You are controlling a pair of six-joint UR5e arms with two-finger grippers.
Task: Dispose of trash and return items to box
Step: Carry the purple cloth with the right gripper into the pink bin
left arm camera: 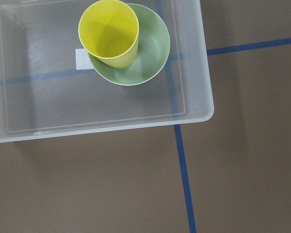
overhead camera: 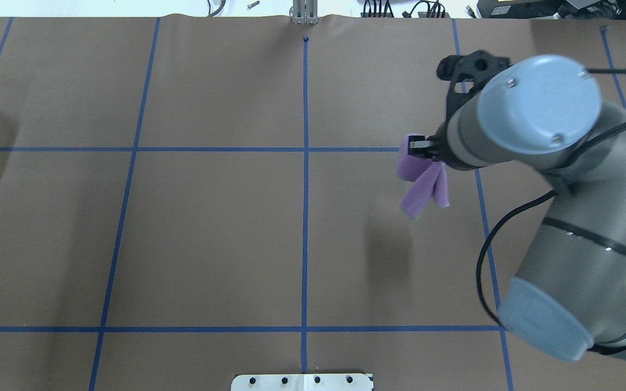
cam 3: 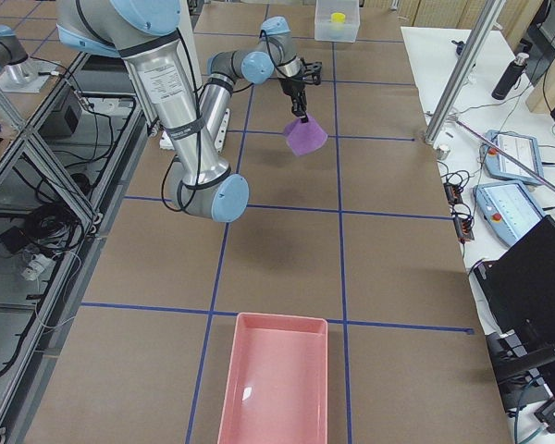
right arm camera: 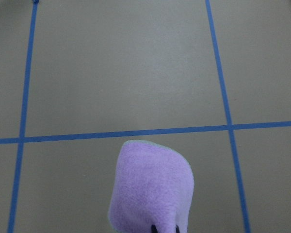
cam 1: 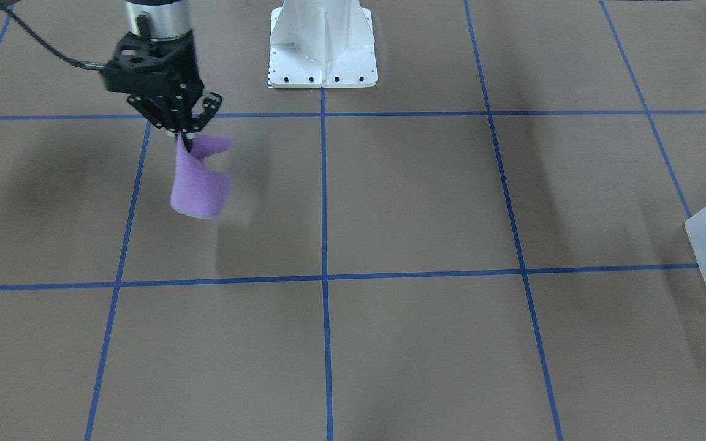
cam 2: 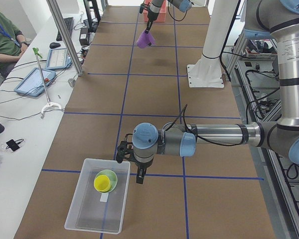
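Note:
The yellow cup (left arm camera: 109,31) stands in the pale green bowl (left arm camera: 148,58), inside the translucent box (left arm camera: 203,97); all three also show in the exterior left view, cup (cam 2: 101,183), bowl (cam 2: 110,175), box (cam 2: 84,214). My left gripper (cam 2: 140,177) hangs just beside the box's rim; I cannot tell whether it is open or shut. My right gripper (cam 1: 186,142) is shut on a purple cloth (cam 1: 200,187) and holds it hanging above the table, far from the box. The cloth also shows in the overhead view (overhead camera: 424,187).
A pink tray (cam 3: 277,388) lies at the table's end on my right side. The white robot base (cam 1: 322,49) stands at the middle of my edge. An operators' desk with tablets (cam 2: 37,79) runs along the far side.

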